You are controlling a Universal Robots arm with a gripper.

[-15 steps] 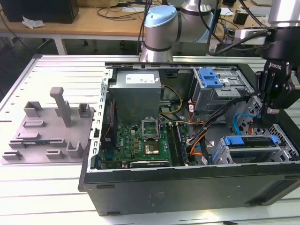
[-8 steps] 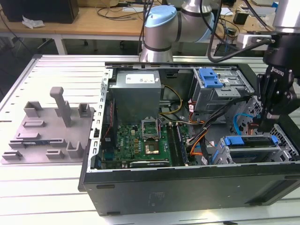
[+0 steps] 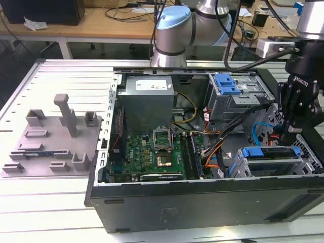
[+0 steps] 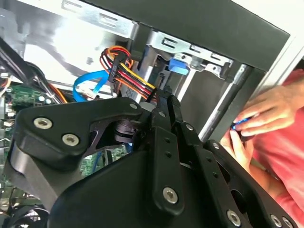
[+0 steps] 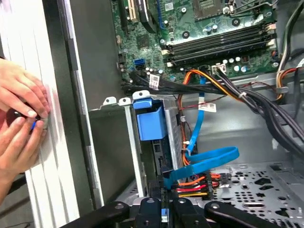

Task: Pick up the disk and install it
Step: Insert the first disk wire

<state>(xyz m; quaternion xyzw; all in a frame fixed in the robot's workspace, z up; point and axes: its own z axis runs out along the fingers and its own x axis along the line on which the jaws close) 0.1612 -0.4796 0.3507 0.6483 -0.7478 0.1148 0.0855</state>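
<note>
The disk, framed by its light-blue bracket, lies in the lower drive cage at the exterior view's right end of the open computer case. My black gripper hangs right over the disk's right end, close to or touching it. In the first wrist view the bracket sits in the cage beyond my gripper, whose jaws stand close together with a sliver of blue in the narrow gap. The second wrist view shows the gripper pointing at the cage and the blue bracket.
A person's hands work just outside the case wall beside the cage. Blue and orange cables run next to the disk. An upper cage with a blue latch, the grey power supply and the motherboard occupy the case. A grey fixture plate lies left.
</note>
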